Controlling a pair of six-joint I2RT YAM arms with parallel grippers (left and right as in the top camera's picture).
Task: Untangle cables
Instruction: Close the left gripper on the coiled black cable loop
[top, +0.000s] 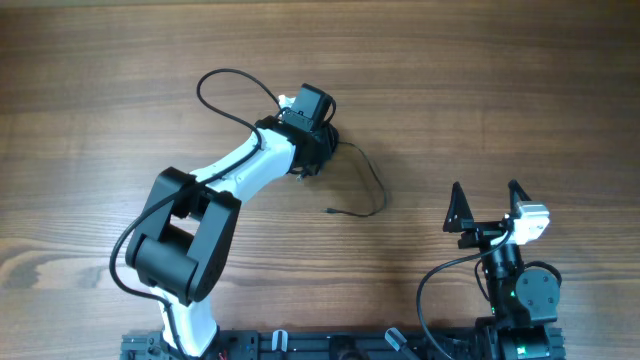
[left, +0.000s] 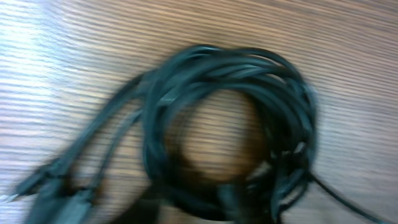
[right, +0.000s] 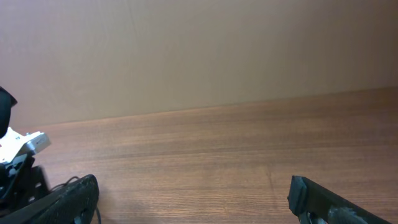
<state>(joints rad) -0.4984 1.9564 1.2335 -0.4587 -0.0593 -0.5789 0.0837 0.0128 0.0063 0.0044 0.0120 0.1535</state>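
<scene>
Black thin coiled cables (left: 231, 61) directly beneath left claw (top: 325, 138), grip impossible to tell. Right claw (top: 484, 188) splayed, well apart.

Ahead of the wide-apart right gripper (top: 485, 186), the brown wood-grain tabletop (top: 500, 90) lies bare. To its left, a thin black cable (top: 383, 193) trails across the way.

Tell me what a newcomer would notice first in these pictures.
The tangled coil of black cables fills the blurred left wrist view. Overhead, the white left arm reaches over it at mid-table, while the right gripper stands open and empty at bottom right.
</scene>
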